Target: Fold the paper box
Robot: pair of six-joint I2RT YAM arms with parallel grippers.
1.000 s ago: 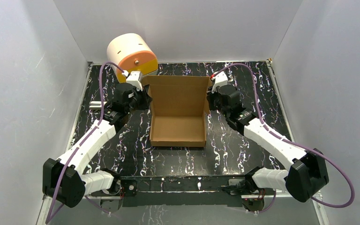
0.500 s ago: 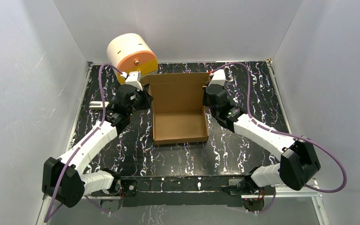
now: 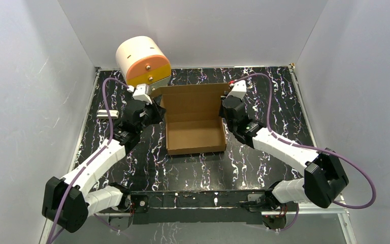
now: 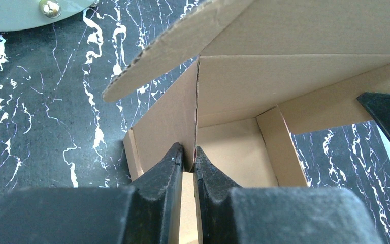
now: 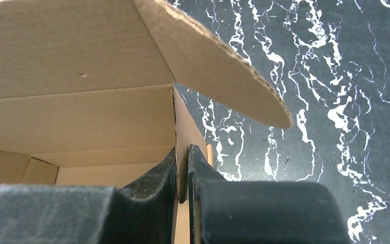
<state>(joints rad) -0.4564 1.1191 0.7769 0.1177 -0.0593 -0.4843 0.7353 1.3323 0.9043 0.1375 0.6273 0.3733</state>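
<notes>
The box (image 3: 195,134) sits on the table (image 3: 198,168) in the middle of the top picture, between both arms. The left claw (image 4: 188,152) pinches the lid's left side flap tight, the right claw (image 5: 182,152) its right side flap, so both are just as near. The lid (image 3: 193,96) stands up at the top end, its fold running left to right; I think it must tip down toward the bottom
</notes>
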